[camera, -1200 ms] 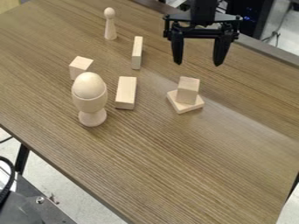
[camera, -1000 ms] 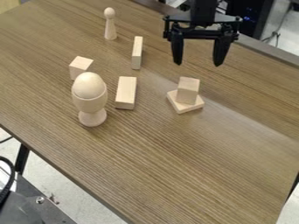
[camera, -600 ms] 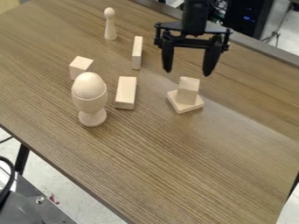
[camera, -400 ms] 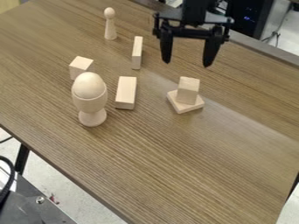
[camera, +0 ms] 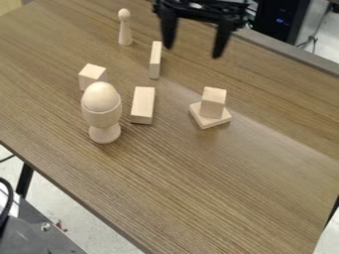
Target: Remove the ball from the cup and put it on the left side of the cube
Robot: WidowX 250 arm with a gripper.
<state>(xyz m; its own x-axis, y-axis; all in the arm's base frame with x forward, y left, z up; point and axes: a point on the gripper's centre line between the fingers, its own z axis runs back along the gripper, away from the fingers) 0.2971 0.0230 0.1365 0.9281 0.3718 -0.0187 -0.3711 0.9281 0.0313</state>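
Egg-shaped wooden ball (camera: 101,97) in cup (camera: 102,120): prob. light, rigid, slick.
Your fingers (camera: 168,33): apart, empty. Rec. pinch above rim.

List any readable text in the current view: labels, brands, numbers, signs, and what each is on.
No readable text in view.
Ball, cup, cube: no marking that I can make out.
Flat blocks, peg figure, stacked block and its square base: none either.
Gripper: no lettering legible.
Dark box behind the table: small blue lights, nothing legible.
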